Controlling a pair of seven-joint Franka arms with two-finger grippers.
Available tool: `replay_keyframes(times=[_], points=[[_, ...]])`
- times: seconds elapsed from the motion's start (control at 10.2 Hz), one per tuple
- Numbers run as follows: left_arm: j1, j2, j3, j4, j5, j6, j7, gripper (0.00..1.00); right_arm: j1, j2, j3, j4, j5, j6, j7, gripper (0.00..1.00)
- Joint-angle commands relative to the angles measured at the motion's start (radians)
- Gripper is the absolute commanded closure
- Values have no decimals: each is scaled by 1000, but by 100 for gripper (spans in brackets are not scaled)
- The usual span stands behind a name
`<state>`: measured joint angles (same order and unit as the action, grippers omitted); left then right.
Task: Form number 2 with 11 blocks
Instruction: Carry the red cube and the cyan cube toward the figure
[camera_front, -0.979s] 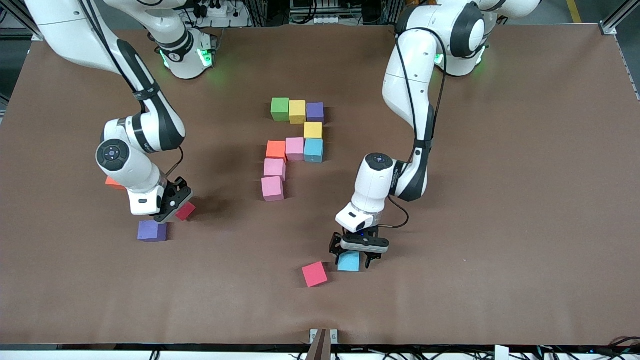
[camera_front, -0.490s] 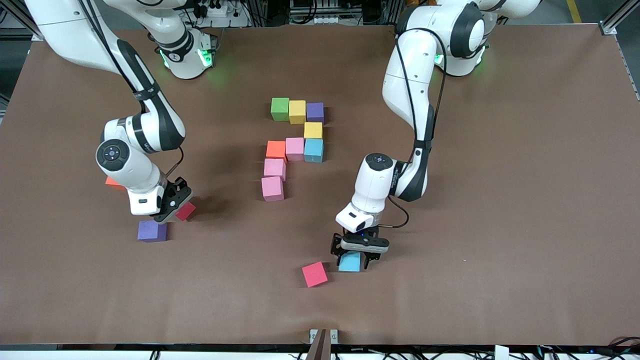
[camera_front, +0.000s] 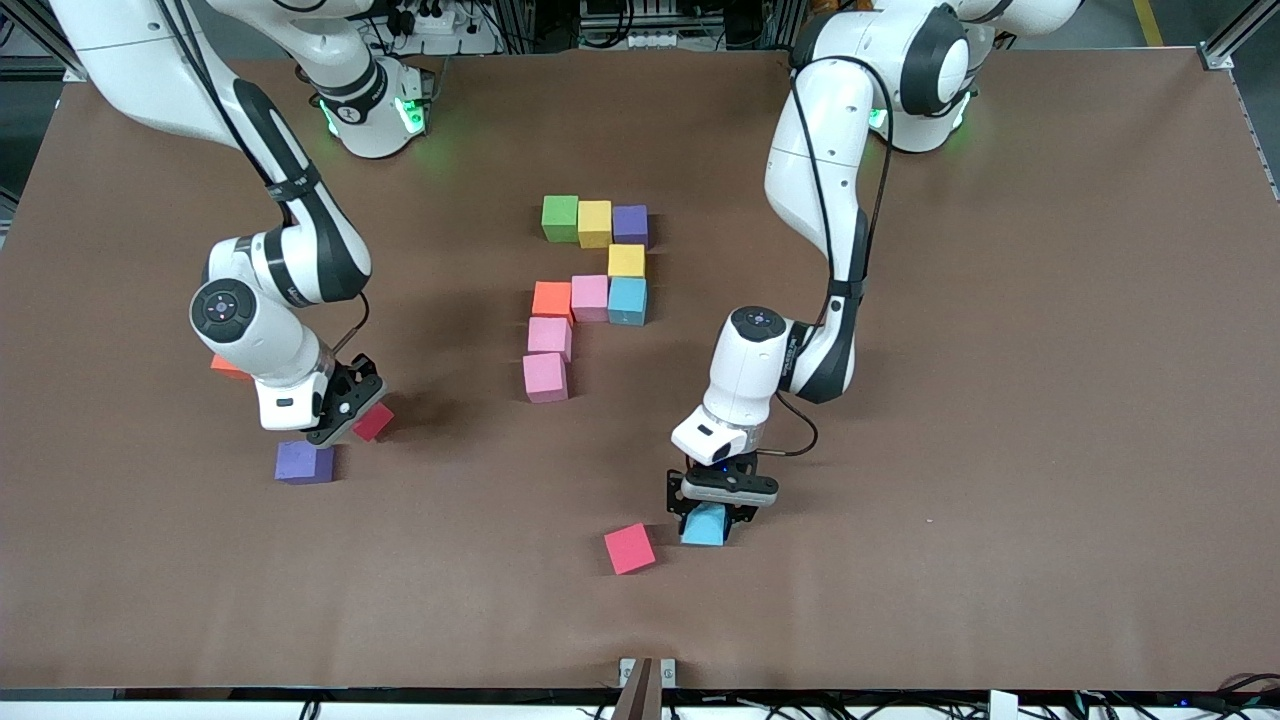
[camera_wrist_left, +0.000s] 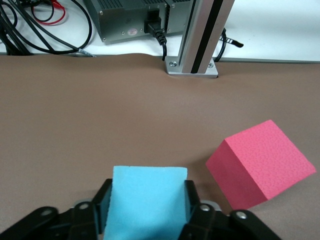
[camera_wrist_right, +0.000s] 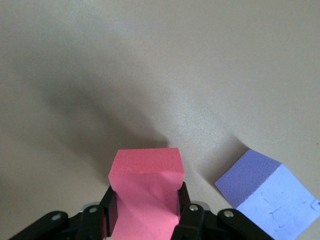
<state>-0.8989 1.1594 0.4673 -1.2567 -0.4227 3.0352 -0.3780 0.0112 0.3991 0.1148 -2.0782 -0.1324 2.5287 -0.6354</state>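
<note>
The partial number 2 sits mid-table: green (camera_front: 560, 217), yellow (camera_front: 594, 223) and purple (camera_front: 630, 224) blocks in a row, then yellow (camera_front: 626, 260), light blue (camera_front: 627, 300), pink (camera_front: 589, 297), orange (camera_front: 551, 299), and two pink blocks (camera_front: 549, 337) (camera_front: 544, 376). My left gripper (camera_front: 705, 520) (camera_wrist_left: 147, 202) is closing around a loose light blue block (camera_front: 704, 526) (camera_wrist_left: 147, 200), low at the table. A red block (camera_front: 629, 548) (camera_wrist_left: 260, 162) lies beside it. My right gripper (camera_front: 352, 420) (camera_wrist_right: 145, 210) is shut on a tilted red block (camera_front: 372, 422) (camera_wrist_right: 145, 192).
A purple block (camera_front: 304, 462) (camera_wrist_right: 267, 192) lies on the table next to my right gripper. An orange block (camera_front: 228, 366) shows partly under the right arm. A metal post bracket (camera_front: 647, 672) (camera_wrist_left: 192, 67) stands at the table edge nearest the front camera.
My left gripper's fingers are closing around the loose light blue block. The right arm has barely moved, still holding the red block.
</note>
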Motion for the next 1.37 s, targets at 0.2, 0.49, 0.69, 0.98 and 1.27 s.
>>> replay_keyframes(times=[0.2,0.49,0.69,0.98,1.27], points=[[-6,11,19,23,8,11,-25,53,30,-14,5,1,22,-7,51,100],[-6,-35,-2,22,8,5,-22,53,35,-14,32,10,23,-7,103,100],[-3,-110,-35,20,8,-15,-24,53,36,-14,60,12,22,-8,158,100],[15,-201,-96,-9,19,-87,-19,53,44,-14,121,44,22,-54,281,100],[44,-282,-121,-1,19,-258,-12,53,81,-14,195,75,22,-68,466,100]])
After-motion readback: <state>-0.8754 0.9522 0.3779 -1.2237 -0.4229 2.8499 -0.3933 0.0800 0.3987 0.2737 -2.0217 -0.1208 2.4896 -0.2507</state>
